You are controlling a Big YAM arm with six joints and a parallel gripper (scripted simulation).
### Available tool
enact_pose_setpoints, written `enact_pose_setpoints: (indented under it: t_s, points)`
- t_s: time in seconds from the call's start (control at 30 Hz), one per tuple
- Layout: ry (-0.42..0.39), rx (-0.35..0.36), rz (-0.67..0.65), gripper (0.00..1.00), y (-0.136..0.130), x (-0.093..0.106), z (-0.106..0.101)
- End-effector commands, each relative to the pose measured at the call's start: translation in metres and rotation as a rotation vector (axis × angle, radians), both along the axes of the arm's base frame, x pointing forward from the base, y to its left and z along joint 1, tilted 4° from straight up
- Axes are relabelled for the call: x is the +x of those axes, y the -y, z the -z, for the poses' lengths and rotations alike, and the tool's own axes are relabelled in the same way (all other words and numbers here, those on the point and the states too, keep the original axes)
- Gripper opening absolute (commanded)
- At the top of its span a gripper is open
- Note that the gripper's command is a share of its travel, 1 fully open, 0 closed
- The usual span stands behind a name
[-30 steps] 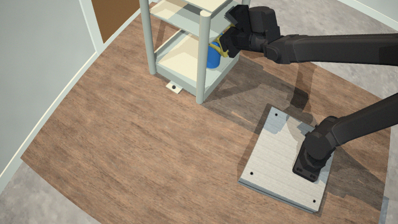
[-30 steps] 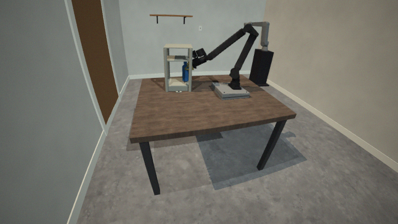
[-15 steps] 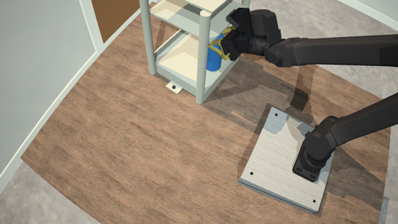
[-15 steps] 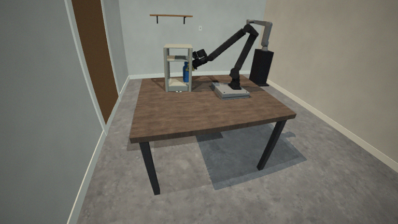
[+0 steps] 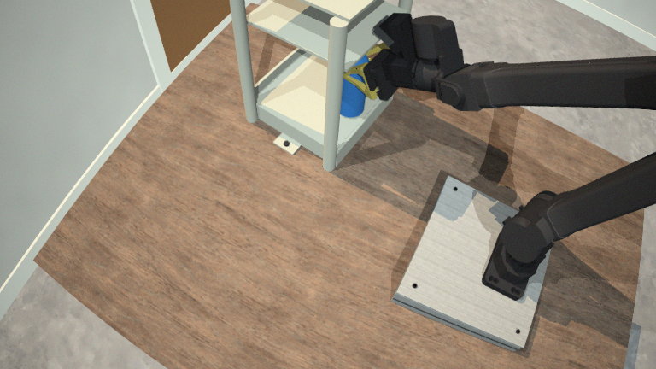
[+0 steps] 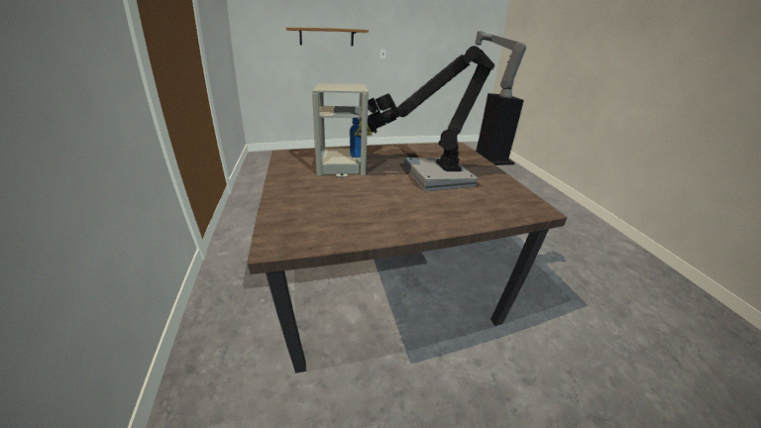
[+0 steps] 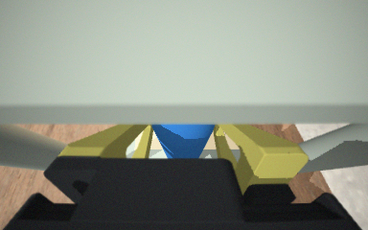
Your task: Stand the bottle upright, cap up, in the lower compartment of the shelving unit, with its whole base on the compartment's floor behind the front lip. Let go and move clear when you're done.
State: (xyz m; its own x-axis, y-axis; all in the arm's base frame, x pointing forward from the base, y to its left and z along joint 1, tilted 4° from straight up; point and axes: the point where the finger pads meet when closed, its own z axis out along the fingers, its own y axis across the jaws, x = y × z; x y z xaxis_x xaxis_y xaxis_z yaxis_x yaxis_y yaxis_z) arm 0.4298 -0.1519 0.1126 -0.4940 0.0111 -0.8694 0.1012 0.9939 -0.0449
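Bottle (image 5: 352, 100) (image 6: 355, 142) (image 7: 184, 136) between fingers (image 5: 371, 90) (image 6: 366, 133) of the tool (image 5: 361, 66) (image 6: 361, 129) (image 7: 183, 115)

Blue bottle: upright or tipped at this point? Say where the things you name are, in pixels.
Upright. In the exterior view the bottle (image 5: 353, 100) (image 6: 355, 140) (image 7: 184, 136) stands vertical, its narrow neck at the top, inside the shelf unit's (image 5: 336, 99) (image 6: 318, 137) lower compartment.
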Motion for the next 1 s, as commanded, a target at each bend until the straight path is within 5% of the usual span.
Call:
enact_pose_setpoints:
  t_s: [0.0, 0.57, 0.97]
  points:
    - [0.071, -0.036, 0.001, 0.44, 0.013, 0.020, -0.027]
    - [0.041, -0.023, 0.003, 0.44, 0.008, 0.006, -0.005]
    - [0.051, -0.028, 0.002, 0.44, 0.008, 0.006, -0.010]
